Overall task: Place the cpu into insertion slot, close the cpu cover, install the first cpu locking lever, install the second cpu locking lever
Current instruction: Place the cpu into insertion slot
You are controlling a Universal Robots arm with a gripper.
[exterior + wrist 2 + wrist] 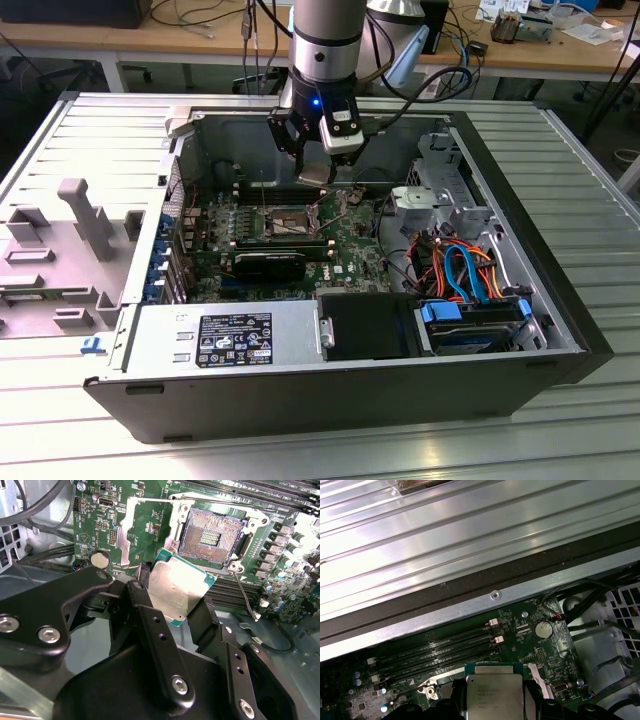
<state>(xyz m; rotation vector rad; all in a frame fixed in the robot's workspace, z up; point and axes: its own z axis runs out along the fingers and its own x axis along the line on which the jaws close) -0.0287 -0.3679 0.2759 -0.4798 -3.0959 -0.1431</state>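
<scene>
Silvery metal catches your eye first: the cpu (176, 587) sits clamped between the two black fingers (145, 582) of the tool (175, 600), one finger on each of two opposite edges, with its green rim showing around the metal top. You see the same grip in the first wrist view, where the cpu (494, 692) is pinched in the tool (494, 706) above the green circuit board (520, 645), near the long black memory sticks (435, 650) and a round coin battery (543, 629). In the exterior view your tool (318, 166) hangs inside the open computer case (330, 395), which lies on its side on the ribbed metal counter (600, 200), and the cpu (315, 173) is up off the board. The insertion slot (212, 532) is uncovered, its gold-brown contact field bare; the cpu is held tilted just beside it, not seated in it. The cpu cover (131, 537) is swung back on the side of the slot away from the memory sticks. A thin wire lever (243, 592) stands free by one corner of the slot. In the exterior view the slot (290, 218) lies below the tool and a little toward the exterior view's left.
</scene>
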